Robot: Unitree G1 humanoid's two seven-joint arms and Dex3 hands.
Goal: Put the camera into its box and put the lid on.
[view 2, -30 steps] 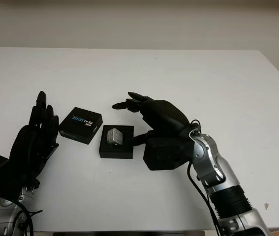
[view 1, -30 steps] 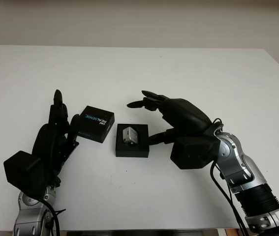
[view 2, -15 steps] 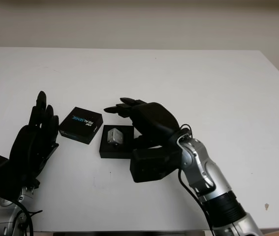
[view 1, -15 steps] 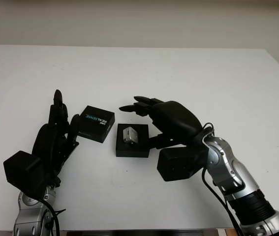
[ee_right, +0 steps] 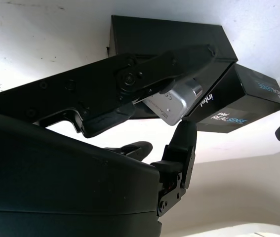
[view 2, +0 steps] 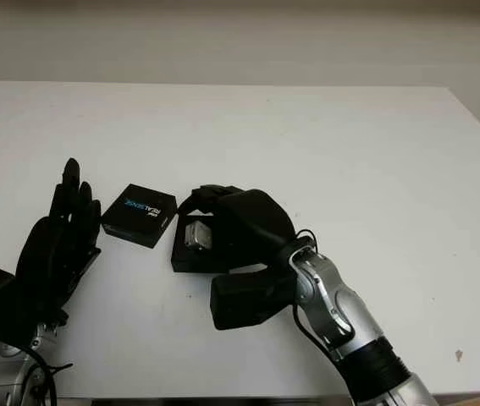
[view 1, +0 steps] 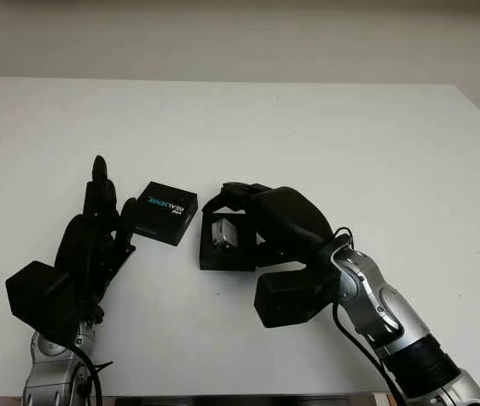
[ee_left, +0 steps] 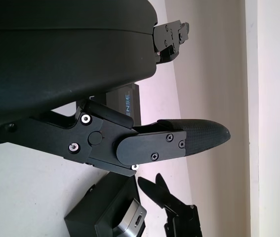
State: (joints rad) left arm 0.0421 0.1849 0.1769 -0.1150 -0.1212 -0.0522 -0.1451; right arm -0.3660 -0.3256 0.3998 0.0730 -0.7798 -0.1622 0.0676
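The small silver camera [view 1: 221, 231] sits in the open black box [view 1: 223, 260] at the table's middle. My right hand [view 1: 228, 222] reaches over the box from the right, its fingers partly bent over the box's back edge; in the right wrist view the thumb [ee_right: 144, 74] crosses in front of the camera [ee_right: 173, 102] and a fingertip shows at its other side. The black lid [view 1: 168, 211] with blue lettering lies flat just left of the box. My left hand [view 1: 109, 203] stands open beside the lid's left edge, apart from it.
The white table [view 1: 350, 144] extends bare to the back and right. Its front edge runs close below both arms. In the left wrist view the lid [ee_left: 128, 101] and the box [ee_left: 98, 217] lie beyond the left hand's fingers.
My right hand has moved left and down over the box, and its fingers have curled a little. The left hand, lid and box have stayed put.
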